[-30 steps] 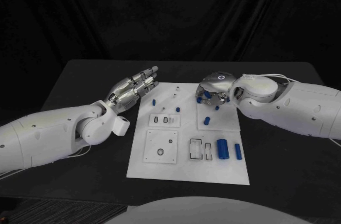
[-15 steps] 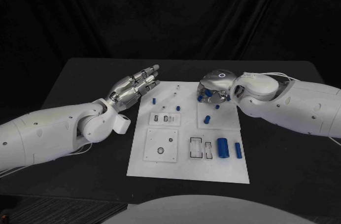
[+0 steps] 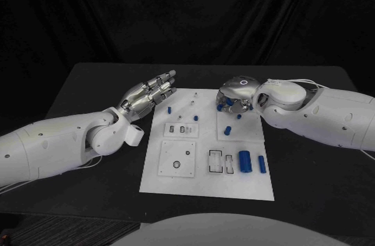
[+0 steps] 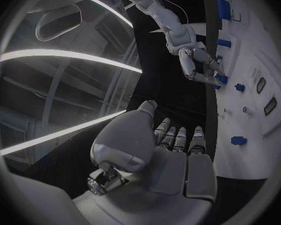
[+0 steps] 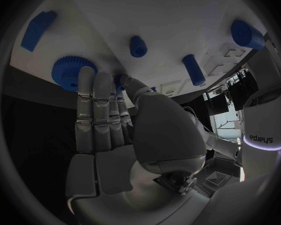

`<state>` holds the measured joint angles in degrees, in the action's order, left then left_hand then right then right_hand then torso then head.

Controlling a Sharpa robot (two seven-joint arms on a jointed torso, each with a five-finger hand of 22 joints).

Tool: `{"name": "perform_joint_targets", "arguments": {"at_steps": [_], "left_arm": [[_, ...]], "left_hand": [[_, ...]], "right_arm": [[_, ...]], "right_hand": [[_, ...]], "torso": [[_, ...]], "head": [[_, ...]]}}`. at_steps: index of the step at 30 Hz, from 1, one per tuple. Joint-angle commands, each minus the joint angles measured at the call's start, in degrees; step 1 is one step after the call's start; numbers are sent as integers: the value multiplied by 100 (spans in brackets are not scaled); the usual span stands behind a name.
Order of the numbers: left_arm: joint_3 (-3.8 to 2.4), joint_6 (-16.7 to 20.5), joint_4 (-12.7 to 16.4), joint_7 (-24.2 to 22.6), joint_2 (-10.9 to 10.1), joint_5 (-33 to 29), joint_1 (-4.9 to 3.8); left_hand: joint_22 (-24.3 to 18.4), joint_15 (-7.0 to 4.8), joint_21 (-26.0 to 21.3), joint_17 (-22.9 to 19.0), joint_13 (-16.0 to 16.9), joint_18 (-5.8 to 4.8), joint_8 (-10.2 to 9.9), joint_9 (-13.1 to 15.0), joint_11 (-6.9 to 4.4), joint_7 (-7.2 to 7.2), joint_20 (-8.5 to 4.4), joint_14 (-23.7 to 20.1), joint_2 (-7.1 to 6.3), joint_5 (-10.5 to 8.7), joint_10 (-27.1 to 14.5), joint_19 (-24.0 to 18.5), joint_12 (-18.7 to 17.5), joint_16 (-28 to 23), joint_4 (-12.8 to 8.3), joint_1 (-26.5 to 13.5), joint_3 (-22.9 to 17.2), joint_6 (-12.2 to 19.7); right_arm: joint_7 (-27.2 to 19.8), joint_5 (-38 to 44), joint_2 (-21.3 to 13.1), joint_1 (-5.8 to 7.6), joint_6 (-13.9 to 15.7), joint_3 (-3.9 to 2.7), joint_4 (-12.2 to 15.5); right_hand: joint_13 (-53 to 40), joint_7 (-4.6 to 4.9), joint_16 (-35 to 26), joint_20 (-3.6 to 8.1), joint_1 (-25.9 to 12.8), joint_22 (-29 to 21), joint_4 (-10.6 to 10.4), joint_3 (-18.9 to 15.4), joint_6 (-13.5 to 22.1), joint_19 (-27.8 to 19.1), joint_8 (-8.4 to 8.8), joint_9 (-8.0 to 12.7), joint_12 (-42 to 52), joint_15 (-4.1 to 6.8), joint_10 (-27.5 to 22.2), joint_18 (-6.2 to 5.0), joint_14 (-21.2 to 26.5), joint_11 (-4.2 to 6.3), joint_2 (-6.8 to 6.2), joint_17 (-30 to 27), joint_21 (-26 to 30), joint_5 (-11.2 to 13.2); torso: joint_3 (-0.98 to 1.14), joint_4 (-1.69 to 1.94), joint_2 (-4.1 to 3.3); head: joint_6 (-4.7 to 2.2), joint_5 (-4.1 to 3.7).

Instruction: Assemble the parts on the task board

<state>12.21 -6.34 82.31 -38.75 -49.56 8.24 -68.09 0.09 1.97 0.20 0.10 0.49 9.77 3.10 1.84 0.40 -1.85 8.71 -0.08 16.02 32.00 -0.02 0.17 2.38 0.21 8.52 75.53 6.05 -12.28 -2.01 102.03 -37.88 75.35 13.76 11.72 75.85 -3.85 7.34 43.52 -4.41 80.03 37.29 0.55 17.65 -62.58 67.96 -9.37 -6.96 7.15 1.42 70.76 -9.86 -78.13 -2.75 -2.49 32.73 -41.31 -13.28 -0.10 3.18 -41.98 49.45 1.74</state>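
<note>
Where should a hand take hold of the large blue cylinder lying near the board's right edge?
Across its middle, from above: the large blue cylinder lies flat on the task board, long curved sides exposed. A thinner blue piece lies close beside it, so room there looks tight.

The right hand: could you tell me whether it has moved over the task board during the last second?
No. The right hand stays over the far right part of the task board, its fingers at the blue gear, in the same spot against the board's far edge.

Robotics laboratory test cell. A black surface [image 3: 312, 164] stands before black curtains [image 3: 195, 24]. It carries a white task board [image 3: 207, 189].
</note>
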Motion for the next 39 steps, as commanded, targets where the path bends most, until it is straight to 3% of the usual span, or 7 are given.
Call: {"name": "perform_joint_targets", "arguments": {"at_steps": [1, 12, 18, 23, 28, 36, 39], "left_arm": [[-5, -110, -6, -203, 13, 5, 4], [-5, -117, -11, -179, -8, 5, 6], [-5, -118, -17, -165, -11, 5, 6], [-5, -123, -24, -149, -11, 5, 5], [-5, -110, -4, -144, -44, 5, 5], [-6, -92, 52, -173, -137, 5, 3], [-6, -77, 61, -175, -167, 5, 2]], "left_hand": [[-9, 38, -20, -10, 3, 55, 28, -2, 35, -5, 51, 8, 47, 44, 5, -17, -3, -21, -11, -27, -25, 28], [-9, 43, -20, -10, 6, 56, 27, -2, 45, -1, 65, 8, 50, 52, 5, -17, 8, -21, -15, -28, -35, 30], [-9, 44, -20, -10, 7, 57, 27, -2, 57, 1, 73, 8, 50, 55, 6, -17, 15, -21, -16, -29, -41, 32], [-9, 45, -20, -10, 10, 58, 29, -1, 64, 1, 82, 8, 48, 58, 7, -17, 25, -21, -19, -29, -46, 27], [-9, 47, -20, -10, 11, 59, 31, 0, 68, 0, 88, 8, 46, 61, 8, -17, 32, -21, -22, -30, -49, 23], [-9, 66, -20, -10, 14, 62, 41, 4, 88, -14, 115, 8, 36, 71, 12, -17, 47, -21, -41, -28, -65, 0], [-9, 74, -20, -10, 14, 63, 42, 5, 90, -16, 122, 8, 31, 67, 13, -17, 46, -21, -41, -33, -64, -1]], "right_arm": [[-4, 50, -23, -36, -60, 16, -15], [7, 50, -114, 12, 192, 15, 49], [2, 50, -75, 143, 234, 15, 51], [-1, 50, 9, 256, 203, 15, 0], [-22, 50, 216, 324, 210, 14, -177], [-14, 49, 647, 345, 120, 14, -617], [-38, -136, 818, 347, 80, 14, -811]], "right_hand": [[12, -140, -24, -4, 0, 18, -3, 59, -212, -53, -217, -643, -44, 6, 31, -54, 31, -22, 79, -10, -22, -64], [13, -118, -48, -13, -32, 41, -35, 104, -162, -68, -186, -655, -91, -7, 35, -51, 28, -39, 110, -20, -20, -104], [13, -117, -57, -16, -45, 44, -46, 110, -155, -73, -180, -658, -102, -11, 33, -51, 31, -42, 112, -23, -17, -103], [14, -116, -68, -20, -61, 49, -60, 119, -143, -80, -171, -660, -118, -15, 29, -50, 35, -47, 114, -28, -13, -100], [14, -115, -73, -22, -69, 51, -66, 122, -140, -84, -168, -661, -125, -17, 29, -50, 37, -48, 112, -30, -10, -92], [14, -100, -113, -34, -88, 68, -76, 152, -84, -110, -114, -650, -187, -29, 4, -51, 53, -62, 78, -44, 9, -27], [11, -96, -186, -45, -91, 71, -80, 182, -77, -154, -85, -640, -226, -42, -2, -51, 113, -72, 65, -73, 44, 17]], "torso": [[2, -4, 0], [-3, 11, -7], [-6, 21, -14], [-13, 41, -27], [-15, 22, -32], [-21, 33, -38], [-23, 55, -42]], "head": [[-7, 10], [-68, 37], [-75, 27], [-132, 23], [-202, 41], [-320, 55], [-314, 59]]}}
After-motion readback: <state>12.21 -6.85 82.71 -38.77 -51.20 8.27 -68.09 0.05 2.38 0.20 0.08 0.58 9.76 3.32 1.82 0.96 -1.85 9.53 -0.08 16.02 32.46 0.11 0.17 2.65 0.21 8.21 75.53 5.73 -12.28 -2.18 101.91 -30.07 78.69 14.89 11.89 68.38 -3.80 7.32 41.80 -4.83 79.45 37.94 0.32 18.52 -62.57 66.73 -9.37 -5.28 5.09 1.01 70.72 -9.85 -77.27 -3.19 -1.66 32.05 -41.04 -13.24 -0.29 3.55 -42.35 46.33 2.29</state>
